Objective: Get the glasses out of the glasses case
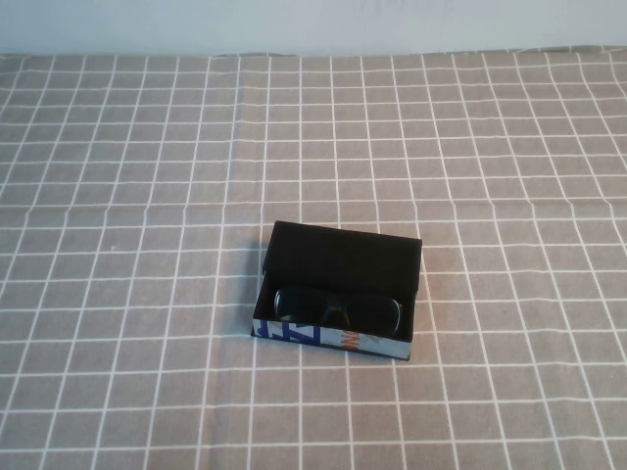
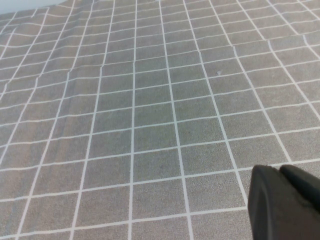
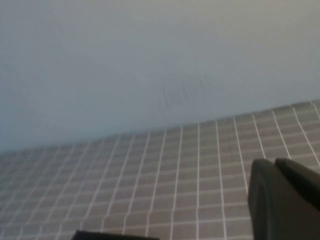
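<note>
**Asker:** Just below the middle of the high view, what sits on the table?

**Describer:** A small rectangular glasses case (image 1: 338, 294) with a matte black lid stands open on a grey tablecloth (image 1: 147, 196) ruled with white grid lines. Its lid leans back toward the top of the frame. Its front side, facing the lower edge, is printed in blue, white and orange.

**Asker:** Where are the glasses?

**Describer:** The black plastic-framed glasses (image 1: 338, 308) with dark rectangular lenses lie inside the case, just behind its printed front, lenses side by side.

**Asker:** And the two claws?

**Describer:** Neither appears in the high view. The left gripper (image 2: 287, 202) shows only as dark finger parts at the lower right of the left wrist view, over bare checked cloth; I cannot tell whether it is spread or pressed together. The right gripper (image 3: 282, 197) shows the same way at the lower right of the right wrist view, in front of cloth and a pale blue-grey wall (image 3: 150, 65); again, I cannot tell.
</note>
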You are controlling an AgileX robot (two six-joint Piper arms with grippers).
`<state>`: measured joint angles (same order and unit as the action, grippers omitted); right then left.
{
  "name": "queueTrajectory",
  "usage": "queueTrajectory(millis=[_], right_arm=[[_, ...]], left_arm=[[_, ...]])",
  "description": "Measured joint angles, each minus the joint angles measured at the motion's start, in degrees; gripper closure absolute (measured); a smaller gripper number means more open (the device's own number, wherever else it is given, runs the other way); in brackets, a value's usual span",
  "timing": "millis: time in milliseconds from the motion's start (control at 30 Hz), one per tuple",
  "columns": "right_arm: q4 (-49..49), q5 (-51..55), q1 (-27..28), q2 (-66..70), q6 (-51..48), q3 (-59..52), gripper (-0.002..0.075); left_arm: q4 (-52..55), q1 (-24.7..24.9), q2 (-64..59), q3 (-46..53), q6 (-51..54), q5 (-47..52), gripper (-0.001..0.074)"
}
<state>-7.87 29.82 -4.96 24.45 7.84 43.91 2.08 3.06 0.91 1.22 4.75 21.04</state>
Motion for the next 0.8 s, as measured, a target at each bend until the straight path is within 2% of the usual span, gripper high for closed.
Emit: queueTrajectory(millis=[67, 200, 433, 667, 800], right_arm=[[-0.78, 2.48, 0.0, 2.96, -2.22, 2.03, 0.0743], [-10.06, 3.13, 0.0, 5.88, -6.37, 3.79, 0.0743], [-26.11, 8.42, -0.98, 14.4, -30.91, 7.64, 0.0743], [-27.77, 25.84, -4.57, 32.32, -40.88, 23.06, 0.0743], [-25.88, 34.96, -8.63, 44.36, -42.42, 31.95, 0.0743]], left_arm=[[0.0, 0.0, 0.0, 0.0, 0.0, 0.0, 0.0739], [0.0, 0.0, 0.0, 0.0, 0.0, 0.0, 0.0739], [0.0, 0.0, 0.0, 0.0, 0.0, 0.0, 0.0739], [0.0, 0.0, 0.0, 0.0, 0.0, 0.0, 0.0739], [0.0, 0.0, 0.0, 0.0, 0.0, 0.0, 0.0739]])
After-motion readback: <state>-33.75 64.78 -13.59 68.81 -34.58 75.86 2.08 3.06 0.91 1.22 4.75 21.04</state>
